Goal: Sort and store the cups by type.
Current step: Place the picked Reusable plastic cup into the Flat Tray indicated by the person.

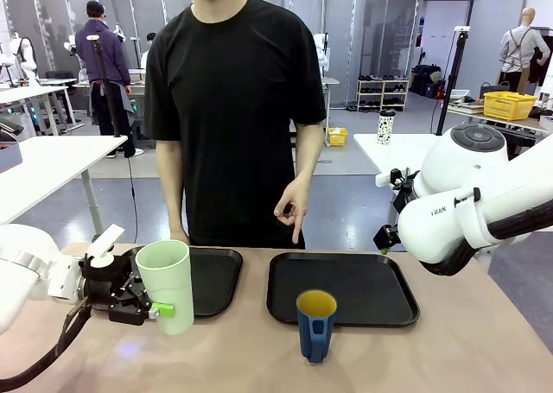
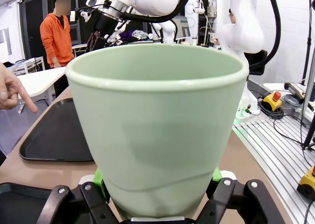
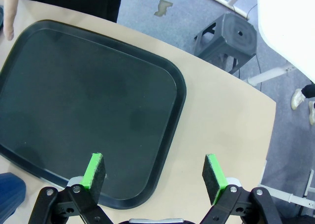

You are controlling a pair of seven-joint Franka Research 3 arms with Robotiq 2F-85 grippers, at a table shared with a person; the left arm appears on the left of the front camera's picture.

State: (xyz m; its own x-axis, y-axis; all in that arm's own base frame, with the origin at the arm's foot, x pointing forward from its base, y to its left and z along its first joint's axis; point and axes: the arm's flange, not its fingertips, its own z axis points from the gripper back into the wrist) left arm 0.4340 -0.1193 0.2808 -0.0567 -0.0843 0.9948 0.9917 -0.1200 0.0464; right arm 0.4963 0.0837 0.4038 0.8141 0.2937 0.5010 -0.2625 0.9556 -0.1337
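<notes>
The left gripper [image 1: 168,309], reaching in from the near left, has its jaws clamped on the lower wall of the pale green tumbler [image 1: 166,281], green pads pressed against either side. The tumbler is held upright with its mouth up, at the near left corner of the left tray [image 1: 218,281]; whether its base rests on the table [image 1: 449,350] cannot be told. The dark blue mug [image 1: 316,326], yellow inside, stands on the table at the near rim of the right tray [image 1: 367,288], handle turned to the near side.

Both black trays lie bare, side by side with a narrow strip of tabletop between them. Open tabletop runs along the near edge and to the right of the right tray.

The right gripper [image 3: 155,177] hangs above that tray's right edge, jaws spread wide and holding nothing. At the far side, a person in a black T-shirt points one hand [image 1: 294,208] down at the right tray's far rim.

The letters "RAN" [image 1: 439,210] can be read on the right arm's white casing.
</notes>
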